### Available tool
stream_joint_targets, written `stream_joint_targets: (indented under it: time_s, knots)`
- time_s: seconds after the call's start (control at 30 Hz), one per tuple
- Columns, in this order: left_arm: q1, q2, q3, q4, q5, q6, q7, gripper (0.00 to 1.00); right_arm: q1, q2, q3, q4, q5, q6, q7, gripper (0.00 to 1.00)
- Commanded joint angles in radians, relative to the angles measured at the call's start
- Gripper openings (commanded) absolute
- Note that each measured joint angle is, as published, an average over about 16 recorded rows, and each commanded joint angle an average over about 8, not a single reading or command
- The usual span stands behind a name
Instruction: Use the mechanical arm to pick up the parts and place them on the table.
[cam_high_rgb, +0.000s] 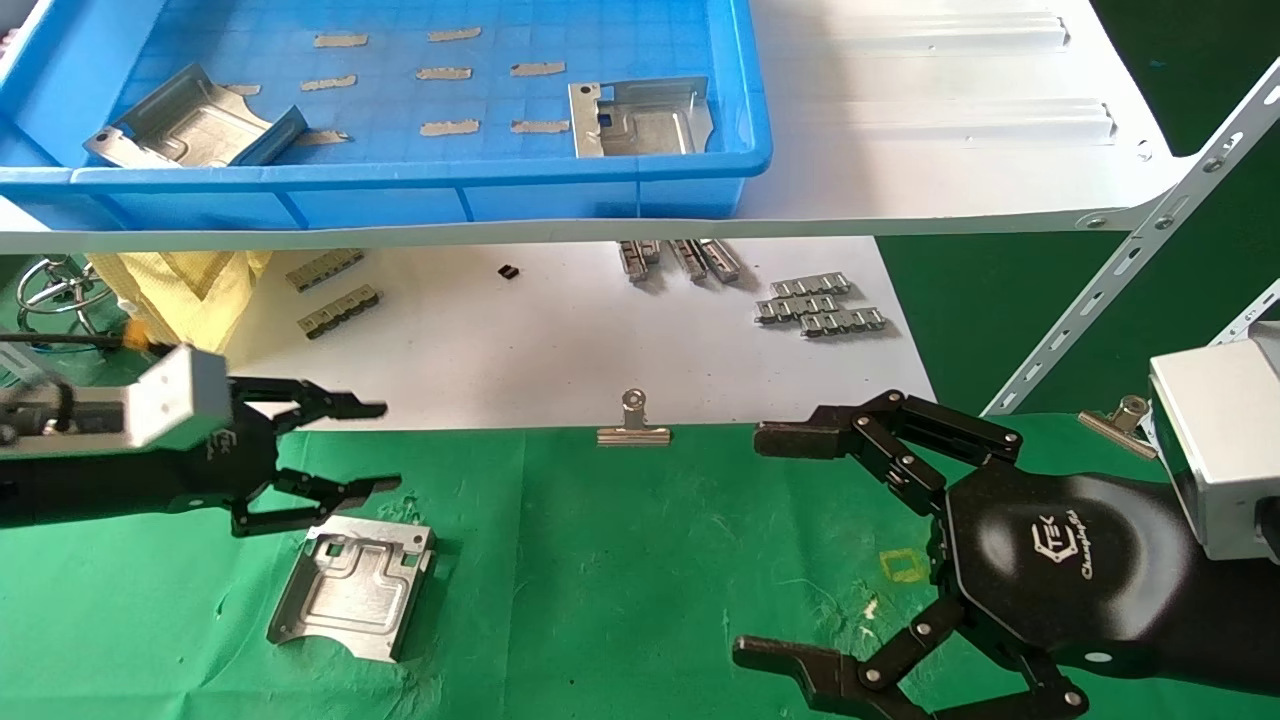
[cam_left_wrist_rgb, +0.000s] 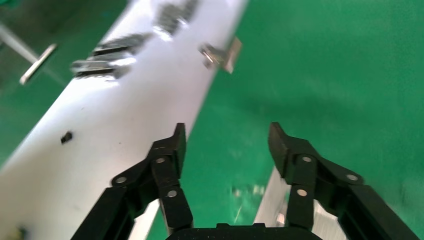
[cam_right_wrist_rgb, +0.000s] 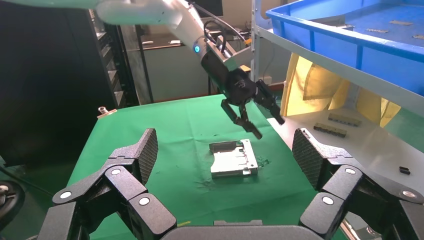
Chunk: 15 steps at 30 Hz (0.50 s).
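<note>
Metal plate (cam_high_rgb: 352, 586) lies flat on the green table (cam_high_rgb: 620, 560), near the left edge, and nothing is touching it. The left claw (cam_high_rgb: 375, 447) hangs just above the plate's far side with its fingers spread apart and nothing between them. It looks like one plate is already put down, so the next job is likely to fetch another one.

To do that well, the left claw should lift straight up first, so it does not bump the plate. Then it should reach up to the blue bin (cam_high_rgb: 600, 180) on the white shelf (cam_high_rgb: 950, 120) behind the table. It should grab a plate by a bent-up edge, because the flat part is thin and slippery.

The blue bin holds two more plates. One (cam_high_rgb: 195, 125) leans tilted in the left corner. The other (cam_high_rgb: 640, 117) lies flat near the right wall. Small grey strips (cam_high_rgb: 445, 73) lie on the bin floor too.

The right claw (cam_high_rgb: 765, 545) waits over the right side of the table, fingers spread wide, holding nothing.
</note>
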Motion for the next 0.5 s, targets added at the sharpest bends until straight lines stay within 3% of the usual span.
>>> stream_joint_targets:
  time_s: [0.03, 0.5]
  knots:
    - [0.031, -0.015, -0.029, 0.0, -0.049, 0.002, -0.06, 1.0, 0.0, 0.0, 0.0, 0.0, 0.0, 0.0, 0.0, 1.0]
    - [0.06, -0.026, -0.056, -0.052, -0.065, -0.003, -0.089, 1.0, 0.0, 0.0, 0.0, 0.0, 0.0, 0.0, 0.0, 1.0]
